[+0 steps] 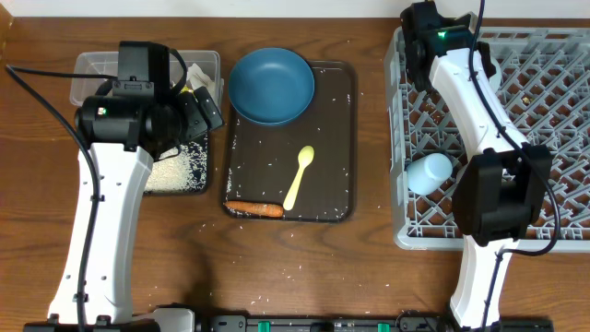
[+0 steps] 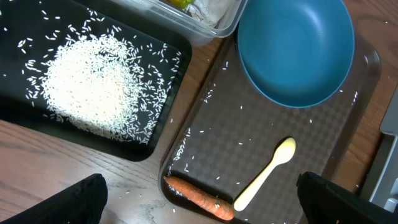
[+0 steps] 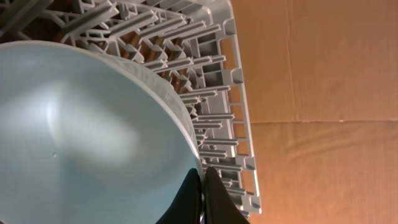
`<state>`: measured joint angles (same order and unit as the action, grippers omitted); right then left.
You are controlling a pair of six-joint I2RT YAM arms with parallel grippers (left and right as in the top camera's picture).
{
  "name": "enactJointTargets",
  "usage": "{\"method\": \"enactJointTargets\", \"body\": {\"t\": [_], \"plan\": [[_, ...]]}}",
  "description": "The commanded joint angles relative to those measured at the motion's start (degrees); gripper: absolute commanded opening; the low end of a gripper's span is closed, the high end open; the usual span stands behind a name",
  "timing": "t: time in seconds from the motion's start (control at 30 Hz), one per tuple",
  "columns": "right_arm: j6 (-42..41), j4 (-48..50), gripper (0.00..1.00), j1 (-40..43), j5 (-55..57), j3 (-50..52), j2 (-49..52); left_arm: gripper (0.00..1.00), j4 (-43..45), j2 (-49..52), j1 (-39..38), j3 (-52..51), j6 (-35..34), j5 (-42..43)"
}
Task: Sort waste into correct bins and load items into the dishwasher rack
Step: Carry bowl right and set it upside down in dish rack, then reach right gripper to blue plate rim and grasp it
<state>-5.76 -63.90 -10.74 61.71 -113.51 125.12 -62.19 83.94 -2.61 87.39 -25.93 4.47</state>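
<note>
Looking down from overhead, the left arm (image 1: 111, 184) reaches over the black tray (image 1: 208, 184), where a heap of white rice (image 1: 175, 171) lies, just below the clear box (image 1: 92, 65). On the brown serving tray (image 1: 336, 138) beside them sit the blue plate (image 1: 271, 86) at the far end, the yellow spoon (image 1: 299, 177) and the orange carrot stick (image 1: 255, 209) at the near edge. The right arm (image 1: 470, 83) stretches over the grey dishwasher rack (image 1: 553, 74), where the light blue cup (image 1: 430, 172) lies on its side near the rack's left edge.

From the left wrist, the left gripper (image 2: 202, 186) is spread wide, holding nothing, above the seam between the black tray and the serving tray. Crumpled white paper (image 2: 208, 14) shows in the clear box. Loose grains dot the serving tray and table (image 2: 37, 162).

From the right wrist, the right gripper (image 3: 202, 186) is pinched tight on the cup's rim, with the rack's pegs behind it.
</note>
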Motion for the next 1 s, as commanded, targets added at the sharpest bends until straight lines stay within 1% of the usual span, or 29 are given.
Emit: {"method": "enactJointTargets", "body": {"t": [0.0,0.07,0.13,0.4,0.67,0.77,0.83,0.9,0.97], "plan": [[3.8,0.5,0.01,0.0,3.5,0.2,0.6,1.0,-0.2,0.3,0.2,-0.3,-0.3,-0.7],[4.8,0.7,0.01,-0.2,6.0,0.2,0.6,1.0,-0.2,0.3,0.2,-0.3,-0.3,-0.7],[6.6,0.7,0.01,-0.3,6.1,0.2,0.6,1.0,-0.2,0.3,0.2,-0.3,-0.3,-0.7],[6.7,0.7,0.01,-1.4,5.0,0.2,0.6,1.0,-0.2,0.3,0.2,-0.3,-0.3,-0.7],[6.7,0.9,0.01,-3.8,-3.2,0.3,0.6,1.0,-0.2,0.3,0.2,-0.3,-0.3,-0.7],[6.7,0.1,0.01,-5.0,-4.4,0.4,0.6,1.0,-0.2,0.3,0.2,-0.3,-0.3,-0.7],[6.7,-0.2,0.05,-5.9,-5.4,0.4,0.6,1.0,-0.2,0.3,0.2,-0.3,-0.3,-0.7],[6.7,-0.5,0.16,-7.1,-7.8,0.4,0.6,1.0,-0.2,0.3,0.2,-0.3,-0.3,-0.7],[6.7,-1.5,0.19,-8.3,-11.1,0.4,0.6,1.0,-0.2,0.3,0.2,-0.3,-0.3,-0.7]]}}
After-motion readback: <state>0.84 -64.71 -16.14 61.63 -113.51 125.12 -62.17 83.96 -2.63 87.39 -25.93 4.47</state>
